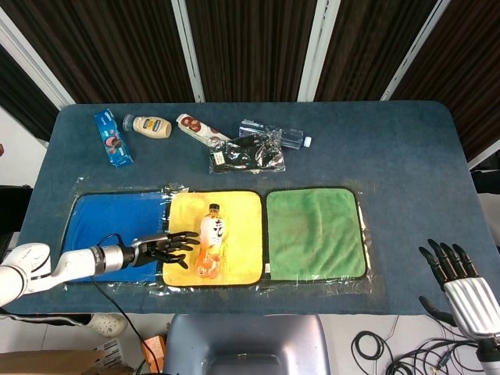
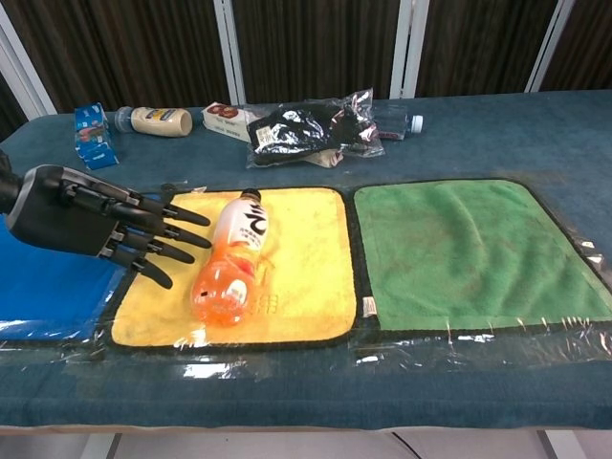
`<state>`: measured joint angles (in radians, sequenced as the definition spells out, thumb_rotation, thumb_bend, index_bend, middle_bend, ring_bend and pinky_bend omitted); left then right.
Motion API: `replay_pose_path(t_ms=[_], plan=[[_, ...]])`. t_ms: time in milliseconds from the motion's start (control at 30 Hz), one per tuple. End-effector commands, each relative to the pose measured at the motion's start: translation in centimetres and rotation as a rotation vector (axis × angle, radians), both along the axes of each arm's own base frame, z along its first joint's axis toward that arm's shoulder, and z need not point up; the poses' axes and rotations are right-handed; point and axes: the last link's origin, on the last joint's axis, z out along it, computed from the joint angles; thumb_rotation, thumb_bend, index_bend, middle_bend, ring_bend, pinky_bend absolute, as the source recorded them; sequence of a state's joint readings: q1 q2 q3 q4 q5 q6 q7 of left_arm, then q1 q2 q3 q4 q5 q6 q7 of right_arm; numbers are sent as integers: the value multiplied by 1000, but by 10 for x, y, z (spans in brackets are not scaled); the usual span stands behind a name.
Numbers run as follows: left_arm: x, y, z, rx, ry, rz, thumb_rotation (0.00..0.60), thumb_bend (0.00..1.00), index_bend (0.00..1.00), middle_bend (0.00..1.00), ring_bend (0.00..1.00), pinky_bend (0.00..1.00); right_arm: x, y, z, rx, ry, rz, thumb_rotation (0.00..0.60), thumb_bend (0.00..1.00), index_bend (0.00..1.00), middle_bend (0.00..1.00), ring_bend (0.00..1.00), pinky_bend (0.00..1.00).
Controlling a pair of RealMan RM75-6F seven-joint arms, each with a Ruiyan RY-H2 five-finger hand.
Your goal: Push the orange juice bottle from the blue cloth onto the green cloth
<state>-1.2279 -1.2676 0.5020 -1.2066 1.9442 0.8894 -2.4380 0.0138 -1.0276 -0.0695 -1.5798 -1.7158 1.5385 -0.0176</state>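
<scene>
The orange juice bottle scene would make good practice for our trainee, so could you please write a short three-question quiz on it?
1. True or false: the orange juice bottle lies on the green cloth.
2. Which hand is beside the bottle? A) left hand B) right hand
3. Fill in: the bottle's cap points toward the ____ edge of the table.

Key:
1. False; it lies on its side on the yellow cloth.
2. A; its fingers are spread.
3. Far.

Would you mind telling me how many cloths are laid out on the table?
3, in a row along the near edge: the blue cloth on the left, the yellow cloth in the middle under the orange juice bottle, and the green cloth on the right.
</scene>
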Motion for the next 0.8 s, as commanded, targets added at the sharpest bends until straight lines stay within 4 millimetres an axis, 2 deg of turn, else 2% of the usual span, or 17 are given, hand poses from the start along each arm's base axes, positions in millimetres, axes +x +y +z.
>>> replay_pose_path(t_ms=[33,333,800], plan=[[4,3,-3,-4,7,-4,600,466,0,54,32,304,0,0,0,1,1,1,600,189,0,0,0,0],[13,5,-15,-26,7,-2,600,466,0,54,32,297,0,0,1,-3,-1,4,600,189,0,0,0,0],[38,6,-30,-43,-43,-1,600,477,0,54,32,296,0,3,8,-11,-22,11,600,189,0,0,0,0]])
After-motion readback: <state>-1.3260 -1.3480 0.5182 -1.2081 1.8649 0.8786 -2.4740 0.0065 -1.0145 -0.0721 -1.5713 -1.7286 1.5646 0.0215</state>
